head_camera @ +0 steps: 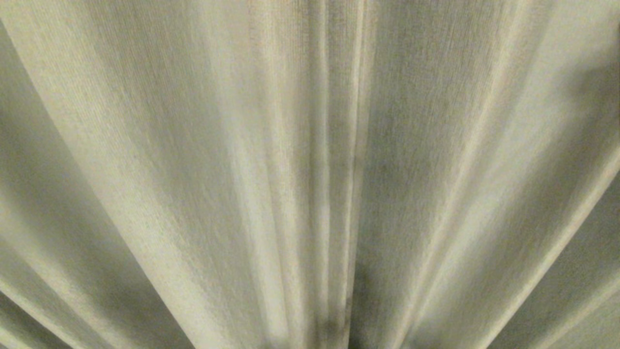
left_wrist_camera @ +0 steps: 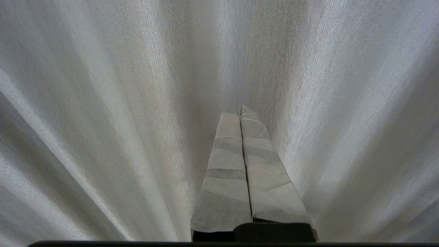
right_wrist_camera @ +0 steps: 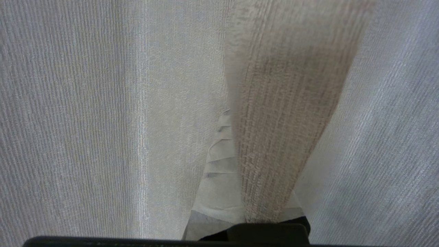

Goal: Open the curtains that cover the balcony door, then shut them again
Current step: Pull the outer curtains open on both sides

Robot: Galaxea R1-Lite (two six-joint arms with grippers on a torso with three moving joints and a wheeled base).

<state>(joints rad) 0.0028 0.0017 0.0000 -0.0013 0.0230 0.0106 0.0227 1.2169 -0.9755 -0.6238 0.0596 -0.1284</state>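
Note:
The curtains fill the whole head view as thick beige-grey pleated fabric hanging close in front of me. The balcony door is hidden behind them. My right gripper is shut on a fold of the curtains; the fold runs out between its tape-wrapped fingers and covers one of them. My left gripper is shut with nothing between its fingers, its tips close to the curtains; whether they touch the cloth I cannot tell. Neither arm shows in the head view.
Apart from my grippers in the wrist views, only curtain fabric is in sight in all three views. Floor, walls and the curtains' edges are out of view.

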